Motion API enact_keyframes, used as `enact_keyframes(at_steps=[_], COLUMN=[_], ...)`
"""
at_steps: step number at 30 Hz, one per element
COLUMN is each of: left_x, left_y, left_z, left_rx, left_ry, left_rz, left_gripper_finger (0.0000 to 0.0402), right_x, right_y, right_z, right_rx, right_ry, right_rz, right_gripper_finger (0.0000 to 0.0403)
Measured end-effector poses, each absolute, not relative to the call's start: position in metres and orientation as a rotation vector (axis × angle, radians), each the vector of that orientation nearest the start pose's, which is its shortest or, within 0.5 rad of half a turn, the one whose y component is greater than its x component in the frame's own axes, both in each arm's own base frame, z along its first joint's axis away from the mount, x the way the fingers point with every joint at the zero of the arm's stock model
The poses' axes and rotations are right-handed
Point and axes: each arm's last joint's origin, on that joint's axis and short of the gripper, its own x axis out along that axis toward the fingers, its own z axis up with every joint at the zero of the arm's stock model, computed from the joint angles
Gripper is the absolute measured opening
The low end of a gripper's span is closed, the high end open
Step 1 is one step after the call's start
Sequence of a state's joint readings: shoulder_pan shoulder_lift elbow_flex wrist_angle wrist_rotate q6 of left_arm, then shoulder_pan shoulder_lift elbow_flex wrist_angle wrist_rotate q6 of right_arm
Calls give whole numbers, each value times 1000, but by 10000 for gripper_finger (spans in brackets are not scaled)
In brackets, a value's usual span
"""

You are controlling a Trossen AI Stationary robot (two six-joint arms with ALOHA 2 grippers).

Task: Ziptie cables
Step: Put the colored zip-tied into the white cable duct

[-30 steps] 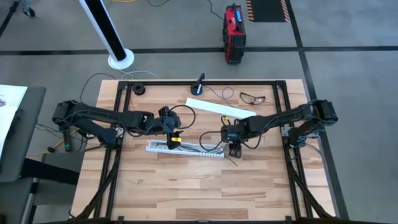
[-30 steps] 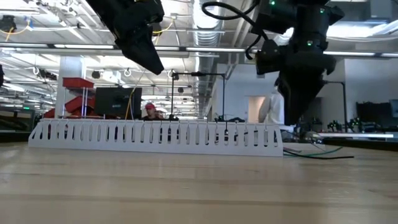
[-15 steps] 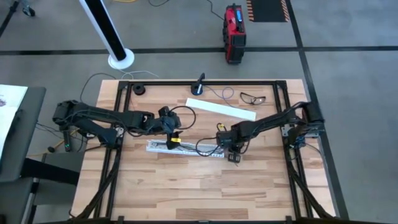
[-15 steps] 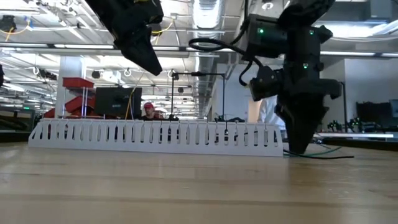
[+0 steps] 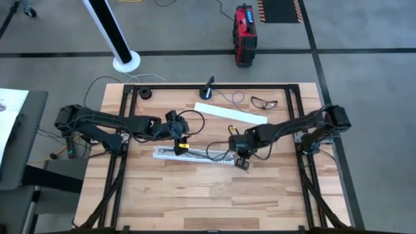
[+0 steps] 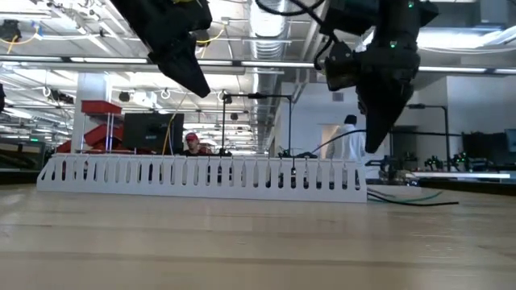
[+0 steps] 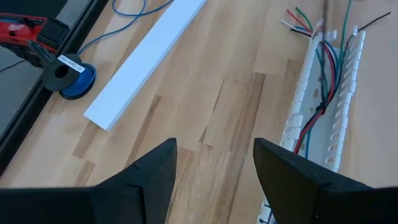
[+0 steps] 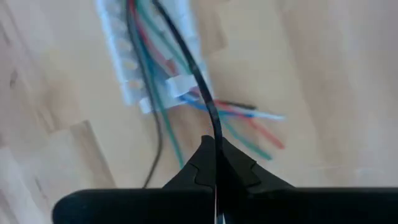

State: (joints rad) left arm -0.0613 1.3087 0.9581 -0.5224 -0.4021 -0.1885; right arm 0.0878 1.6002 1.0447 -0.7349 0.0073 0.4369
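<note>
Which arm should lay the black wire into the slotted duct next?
Right, probably. The right gripper is shut on the black wire, just above the slotted duct's end. The left gripper is open, holding nothing, over the duct's middle part.

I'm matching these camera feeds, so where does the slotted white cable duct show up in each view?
High: slotted white duct mid-table between both grippers.
Low: across the middle.
Left wrist: right side, cables inside.
Right wrist: top, its end.
Shared landmark: the coloured cables.
</note>
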Motion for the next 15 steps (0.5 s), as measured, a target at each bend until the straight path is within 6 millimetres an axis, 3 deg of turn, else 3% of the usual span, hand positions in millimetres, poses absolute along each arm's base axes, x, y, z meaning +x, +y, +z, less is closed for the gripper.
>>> enact_keyframes(at_steps=[9, 15], left_x=[263, 263], left_y=[-4, -4], left_z=[258, 258], left_rx=[28, 28], left_ry=[818, 819], left_rz=[402, 402], left_gripper_finger=[207, 207], right_x=[299, 300], right_y=[62, 75], right_z=[167, 142], right_rx=[284, 271], right_ry=[1362, 1452], right_rz=[-176, -206], right_gripper_finger=[0, 0])
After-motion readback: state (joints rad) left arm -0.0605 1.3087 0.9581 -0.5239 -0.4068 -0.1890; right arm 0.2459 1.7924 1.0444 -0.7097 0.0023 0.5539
